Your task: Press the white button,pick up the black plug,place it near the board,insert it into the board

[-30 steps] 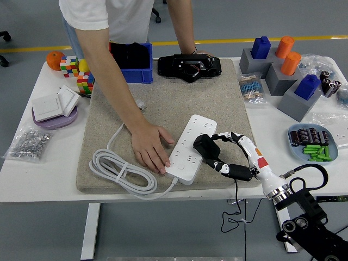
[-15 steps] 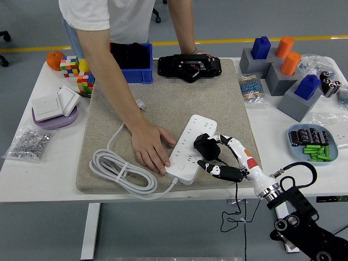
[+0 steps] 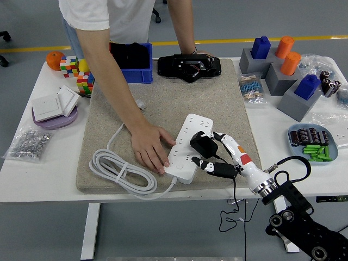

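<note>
- My right hand (image 3: 209, 155) is open around the black plug (image 3: 203, 144), which sits on the white power strip (image 3: 187, 149).
- A person's hand (image 3: 149, 148) presses the strip's near end.

Board (image 3: 187, 147) glossy white plastic; black plug (image 3: 202, 144) matt plastic; mat (image 3: 185, 103) rough grey felt-like cloth; desk (image 3: 49, 174) smooth white.

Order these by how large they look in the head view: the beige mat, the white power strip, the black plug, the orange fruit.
1. Beige mat, by far the largest.
2. White power strip.
3. Black plug and orange fruit: these look nearly alike. The plug sits nearer the camera, on the strip between the right robot hand's open fingers, so I leave them unranked.
</note>
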`<action>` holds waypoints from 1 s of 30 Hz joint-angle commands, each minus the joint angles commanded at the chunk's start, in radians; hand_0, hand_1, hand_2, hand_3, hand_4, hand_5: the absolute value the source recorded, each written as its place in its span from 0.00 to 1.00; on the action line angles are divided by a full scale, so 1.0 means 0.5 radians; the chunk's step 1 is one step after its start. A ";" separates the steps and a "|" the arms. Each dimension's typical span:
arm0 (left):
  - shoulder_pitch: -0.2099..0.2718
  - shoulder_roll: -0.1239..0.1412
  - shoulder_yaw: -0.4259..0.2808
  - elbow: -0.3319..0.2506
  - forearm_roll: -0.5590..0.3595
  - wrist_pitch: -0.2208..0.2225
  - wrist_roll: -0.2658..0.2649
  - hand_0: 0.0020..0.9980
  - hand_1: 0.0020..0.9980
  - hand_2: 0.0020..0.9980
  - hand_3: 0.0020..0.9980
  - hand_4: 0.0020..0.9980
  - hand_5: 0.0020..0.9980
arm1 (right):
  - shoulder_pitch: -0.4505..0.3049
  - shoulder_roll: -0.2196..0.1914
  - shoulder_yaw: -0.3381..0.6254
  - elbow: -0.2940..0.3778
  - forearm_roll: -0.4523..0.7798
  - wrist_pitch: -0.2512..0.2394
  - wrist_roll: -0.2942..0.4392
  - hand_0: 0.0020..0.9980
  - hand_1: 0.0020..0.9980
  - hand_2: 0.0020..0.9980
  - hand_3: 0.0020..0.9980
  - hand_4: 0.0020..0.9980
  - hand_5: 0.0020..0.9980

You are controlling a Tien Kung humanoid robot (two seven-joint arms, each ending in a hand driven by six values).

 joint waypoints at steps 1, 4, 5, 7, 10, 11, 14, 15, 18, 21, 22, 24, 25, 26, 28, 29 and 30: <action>0.000 0.000 0.000 0.000 0.001 0.000 0.000 0.71 0.66 0.59 0.68 0.65 0.29 | 0.006 0.001 -0.005 0.003 -0.003 0.001 -0.002 0.84 0.77 0.71 0.64 0.84 0.37; 0.000 0.001 -0.004 0.000 0.004 0.000 0.001 0.71 0.66 0.59 0.68 0.65 0.29 | 0.023 0.003 -0.021 0.008 -0.007 0.003 -0.005 0.84 0.77 0.71 0.64 0.84 0.37; 0.000 0.001 -0.007 0.000 0.005 0.001 0.001 0.71 0.66 0.59 0.68 0.65 0.29 | 0.033 0.005 -0.032 0.003 -0.004 0.006 -0.009 0.84 0.77 0.71 0.64 0.84 0.37; 0.001 0.001 -0.007 0.000 0.004 0.001 0.001 0.71 0.66 0.59 0.68 0.65 0.29 | 0.040 0.005 -0.045 -0.002 0.000 0.009 -0.014 0.84 0.77 0.71 0.63 0.84 0.37; -0.001 0.002 -0.005 0.000 -0.002 0.001 0.001 0.71 0.66 0.59 0.68 0.65 0.29 | 0.055 0.005 -0.070 -0.008 0.008 0.012 -0.017 0.84 0.77 0.71 0.63 0.84 0.37; -0.002 0.003 -0.004 0.000 -0.004 0.001 0.001 0.71 0.66 0.59 0.68 0.65 0.29 | 0.062 0.006 -0.076 -0.012 0.010 0.013 -0.018 0.84 0.77 0.71 0.63 0.84 0.37; -0.003 0.003 -0.006 0.000 -0.003 0.002 0.001 0.71 0.66 0.59 0.68 0.65 0.29 | 0.078 0.009 -0.092 -0.022 0.017 0.014 -0.020 0.84 0.77 0.71 0.63 0.84 0.37; -0.004 0.004 -0.005 0.000 -0.003 0.002 0.000 0.71 0.66 0.59 0.68 0.65 0.29 | 0.089 0.012 -0.101 -0.026 0.021 0.015 -0.022 0.84 0.77 0.71 0.63 0.84 0.37; -0.005 0.005 -0.006 0.000 -0.002 0.001 0.000 0.71 0.66 0.59 0.68 0.65 0.29 | 0.109 0.019 -0.120 -0.033 0.026 0.015 -0.022 0.84 0.77 0.71 0.63 0.84 0.37; -0.005 0.005 -0.005 0.000 -0.004 0.001 0.001 0.71 0.66 0.59 0.68 0.65 0.29 | 0.138 0.032 -0.146 -0.050 0.032 0.017 -0.024 0.84 0.76 0.71 0.63 0.84 0.37; -0.005 0.005 -0.005 0.000 -0.004 0.001 0.001 0.71 0.66 0.59 0.68 0.65 0.29 | 0.142 0.034 -0.149 -0.053 0.033 0.017 -0.025 0.84 0.76 0.71 0.63 0.84 0.37; -0.006 0.005 -0.006 0.000 0.000 0.001 0.001 0.71 0.66 0.59 0.68 0.65 0.29 | 0.163 0.045 -0.166 -0.066 0.035 0.020 -0.030 0.84 0.76 0.71 0.63 0.84 0.37; -0.006 0.006 -0.005 0.000 0.000 0.001 0.001 0.71 0.66 0.59 0.68 0.65 0.29 | 0.171 0.048 -0.173 -0.071 0.036 0.021 -0.033 0.84 0.76 0.70 0.63 0.84 0.37; -0.006 0.006 -0.006 0.000 -0.001 0.001 0.001 0.71 0.66 0.59 0.68 0.65 0.29 | 0.181 0.053 -0.181 -0.076 0.036 0.022 -0.034 0.84 0.76 0.70 0.63 0.84 0.37; -0.005 0.006 -0.005 0.000 -0.003 0.001 0.001 0.71 0.66 0.59 0.68 0.65 0.29 | 0.193 0.058 -0.192 -0.082 0.036 0.023 -0.037 0.84 0.76 0.70 0.63 0.84 0.37; -0.005 0.007 -0.005 0.000 -0.005 0.002 0.001 0.71 0.66 0.59 0.68 0.65 0.29 | 0.202 0.062 -0.199 -0.086 0.034 0.024 -0.040 0.84 0.76 0.70 0.63 0.84 0.37; -0.004 0.007 -0.005 0.000 -0.005 0.002 0.001 0.71 0.66 0.59 0.68 0.65 0.29 | 0.209 0.065 -0.204 -0.088 0.033 0.025 -0.042 0.84 0.76 0.70 0.63 0.84 0.37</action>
